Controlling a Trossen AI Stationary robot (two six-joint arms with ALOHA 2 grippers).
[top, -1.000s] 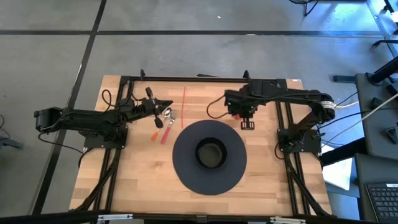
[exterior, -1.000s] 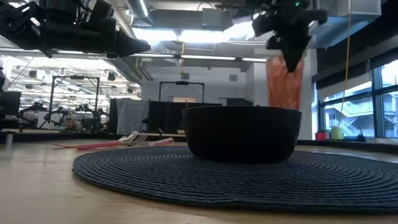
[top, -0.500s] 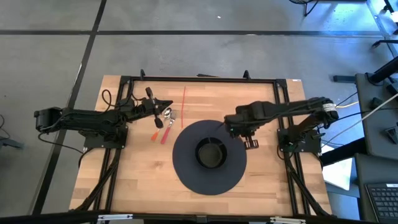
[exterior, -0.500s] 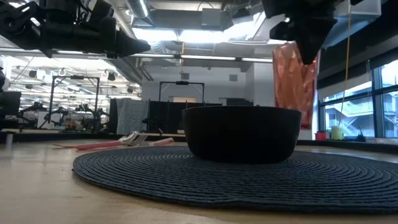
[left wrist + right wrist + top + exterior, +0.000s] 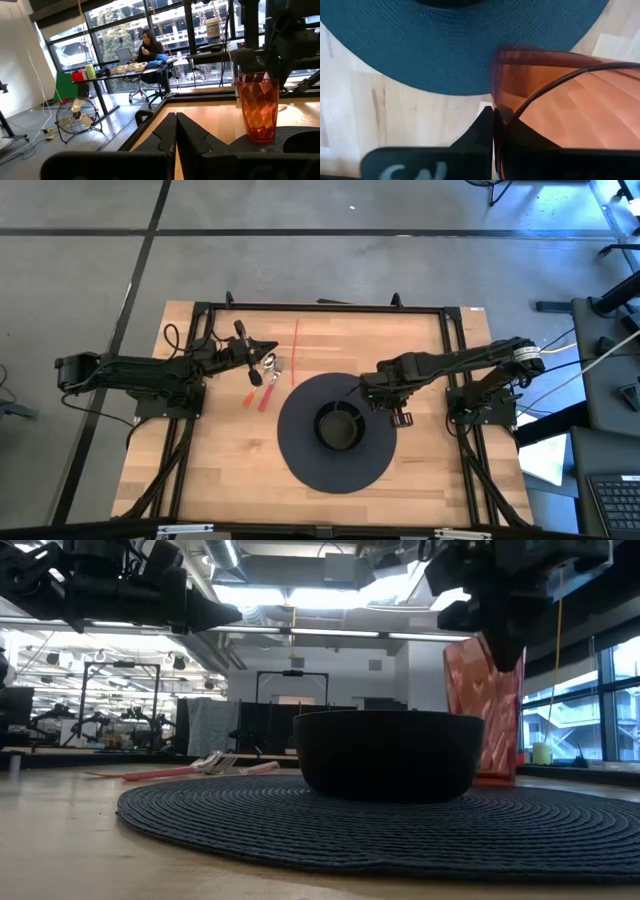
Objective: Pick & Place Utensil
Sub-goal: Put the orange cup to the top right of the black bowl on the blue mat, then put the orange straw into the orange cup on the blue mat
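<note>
- The right gripper is reaching over the right edge of the round dark mat, which is lying in the middle of the worktop toward its near edge.
- Its jaws are pinched together on the rim of an orange-red faceted plastic cup; in the right wrist view the cup's wall is sitting between the two dark fingers.
- In the low view the cup is standing upright just beside the black bowl, on the bowl's right, with its foot down at the mat's level; I cannot tell whether it is touching the surface.
- The bowl is sitting in the centre of the mat.
- The utensils, with red-orange handles and metal heads, are lying close together on the bare wood off the mat's far-left edge, toward the worktop's far-left corner; there seem to be a spoon and a fork, but I cannot tell them apart for sure.
- The left gripper is hanging above the worktop just beside the utensils' metal ends, jaws pressed together and holding nothing.
- A thin red line is running from the worktop's far edge toward the mat.
- Beyond the worktop, a person is sitting at a desk by the windows.
</note>
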